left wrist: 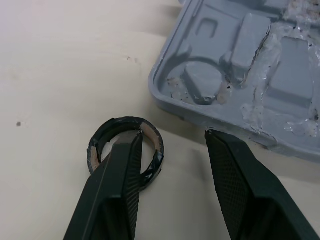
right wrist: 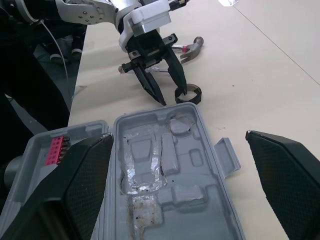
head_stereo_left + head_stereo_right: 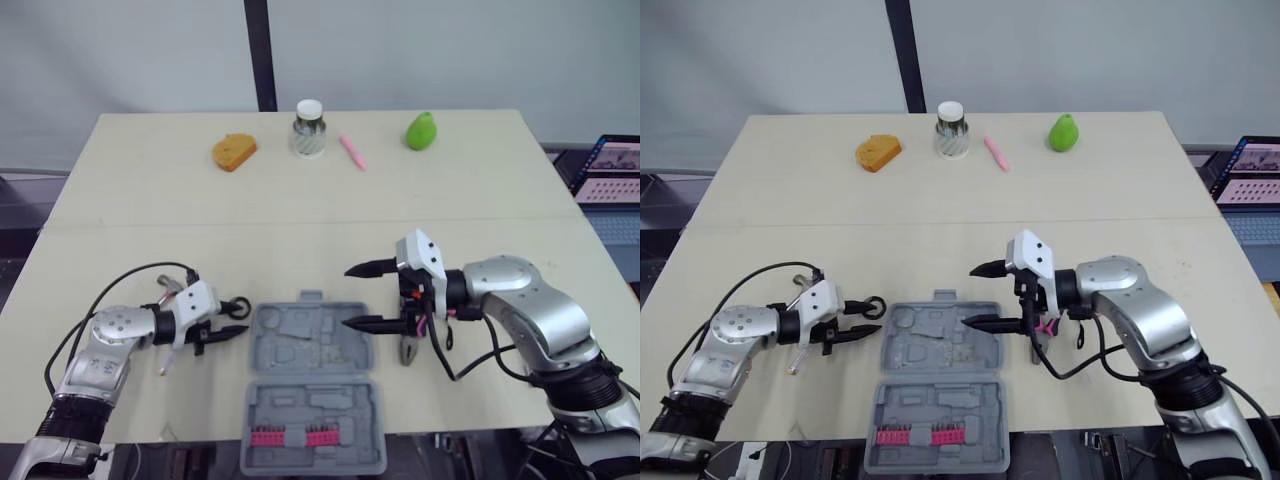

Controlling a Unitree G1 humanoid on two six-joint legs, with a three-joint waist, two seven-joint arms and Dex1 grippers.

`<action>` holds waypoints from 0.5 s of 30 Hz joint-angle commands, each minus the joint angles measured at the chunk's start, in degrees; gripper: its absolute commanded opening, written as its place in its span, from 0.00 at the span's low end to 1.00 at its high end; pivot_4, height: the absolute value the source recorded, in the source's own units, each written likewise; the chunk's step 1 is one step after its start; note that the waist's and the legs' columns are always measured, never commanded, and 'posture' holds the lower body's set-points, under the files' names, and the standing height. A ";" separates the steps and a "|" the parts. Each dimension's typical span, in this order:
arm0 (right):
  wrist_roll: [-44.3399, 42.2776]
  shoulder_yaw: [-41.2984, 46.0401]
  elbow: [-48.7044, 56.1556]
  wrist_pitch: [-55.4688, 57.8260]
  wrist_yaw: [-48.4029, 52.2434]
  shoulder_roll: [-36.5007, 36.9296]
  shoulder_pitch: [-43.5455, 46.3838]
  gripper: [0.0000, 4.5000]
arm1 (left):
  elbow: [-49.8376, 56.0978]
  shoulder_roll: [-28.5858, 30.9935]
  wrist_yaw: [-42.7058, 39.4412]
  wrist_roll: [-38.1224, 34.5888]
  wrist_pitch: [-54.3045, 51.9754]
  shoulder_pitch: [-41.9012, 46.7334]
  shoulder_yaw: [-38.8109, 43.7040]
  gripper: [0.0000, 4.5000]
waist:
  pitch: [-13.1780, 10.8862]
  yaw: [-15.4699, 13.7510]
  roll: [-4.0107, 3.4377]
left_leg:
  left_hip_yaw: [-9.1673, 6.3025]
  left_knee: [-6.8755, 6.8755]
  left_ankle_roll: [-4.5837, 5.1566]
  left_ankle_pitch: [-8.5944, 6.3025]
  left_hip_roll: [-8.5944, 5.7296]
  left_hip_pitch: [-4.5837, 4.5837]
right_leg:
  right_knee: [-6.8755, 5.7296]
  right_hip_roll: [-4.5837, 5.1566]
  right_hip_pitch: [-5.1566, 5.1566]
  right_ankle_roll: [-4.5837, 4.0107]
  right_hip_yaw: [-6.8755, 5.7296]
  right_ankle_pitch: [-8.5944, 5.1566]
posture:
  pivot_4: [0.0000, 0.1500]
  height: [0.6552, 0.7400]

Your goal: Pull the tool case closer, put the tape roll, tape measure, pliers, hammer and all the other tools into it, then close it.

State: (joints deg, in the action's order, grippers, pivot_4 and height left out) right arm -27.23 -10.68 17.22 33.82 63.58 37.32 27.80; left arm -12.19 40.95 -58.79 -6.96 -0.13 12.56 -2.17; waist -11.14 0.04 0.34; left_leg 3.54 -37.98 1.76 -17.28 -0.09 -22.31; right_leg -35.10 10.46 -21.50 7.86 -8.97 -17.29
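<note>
**Q:** What is the state of the left gripper (image 1: 175,136)?
**A:** The jaws are partly open. One tip sits inside the tape roll (image 1: 117,123) and the other stands outside it. The roll lies flat on the counter (image 3: 300,200), just ahead of the jaws, beside a corner of the tool case (image 3: 315,340).

**Q:** How should the roll be handled?
**A:** It is probably light, stiff and prone to sliding. Pinch across the band, one tip inside and one outside.

**Q:** What is the state of the right gripper (image 3: 350,296)?
**A:** The jaws are wide and empty. The open case lies at their tips, between both pairs of jaws.
</note>
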 commanded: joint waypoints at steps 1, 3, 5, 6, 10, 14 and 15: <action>-1.22 0.47 2.79 0.02 -0.47 -0.55 -0.34 1.00 | -0.65 0.55 0.07 0.63 0.49 0.39 -0.08 0.48 | 0.00 0.00 0.00 | 0.00 0.00 0.00 0.00 0.00 0.00 | 0.00 0.00 0.00 0.00 0.00 0.00 | 1.00 1.00; -1.22 0.44 2.82 0.08 -0.57 -0.68 -0.33 1.00 | -0.89 0.52 0.10 0.97 0.23 0.66 -0.25 0.48 | 0.00 0.01 0.00 | 0.00 0.00 0.00 0.00 0.00 0.00 | 0.00 0.00 0.00 0.00 0.00 0.00 | 1.00 1.00; -1.19 0.46 2.72 0.06 -0.60 -0.82 -0.29 1.00 | -1.22 0.45 0.25 1.38 0.26 1.00 -0.49 0.48 | 0.00 0.00 0.00 | 0.00 0.00 0.00 0.00 0.00 0.00 | 0.00 0.00 0.00 0.00 0.00 0.00 | 1.00 1.00; -1.17 0.45 2.67 0.04 -0.61 -0.87 -0.27 1.00 | -1.32 0.39 0.29 1.46 0.24 1.14 -0.55 0.48 | 0.00 0.00 0.00 | 0.00 0.00 0.00 0.00 0.00 0.00 | 0.00 0.00 0.00 0.00 0.00 0.00 | 1.00 1.00; -1.16 0.51 2.72 0.06 -0.68 -1.03 -0.37 1.00 | -1.79 0.25 0.52 1.60 0.33 1.63 -0.70 0.48 | 0.00 0.01 0.00 | 0.00 0.00 0.00 0.00 0.00 0.00 | 0.00 0.00 0.00 0.00 0.00 0.00 | 1.00 1.00; -1.29 0.56 2.89 0.24 -0.84 -1.11 -0.55 1.00 | -1.99 0.24 0.59 1.66 0.32 1.85 -0.88 0.48 | 0.00 0.01 0.00 | 0.00 0.00 0.00 0.00 0.01 0.00 | 0.00 0.00 0.00 0.00 0.01 0.00 | 1.00 1.00; -1.32 0.57 2.91 0.27 -0.88 -1.11 -0.56 1.00 | -1.98 0.24 0.58 1.67 0.29 1.88 -0.91 0.48 | 0.00 0.02 0.00 | 0.00 0.00 0.00 0.00 0.00 0.00 | 0.00 0.00 0.00 0.00 0.01 0.00 | 1.00 1.00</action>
State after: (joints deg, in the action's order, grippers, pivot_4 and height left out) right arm -27.28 -10.77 17.88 33.94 63.03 36.50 27.62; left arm -14.21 40.95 -58.33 -5.64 -0.07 14.26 -3.00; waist -11.14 0.05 0.34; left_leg 3.54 -37.98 1.76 -17.28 -0.09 -22.31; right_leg -35.10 10.46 -21.50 7.86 -8.97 -17.29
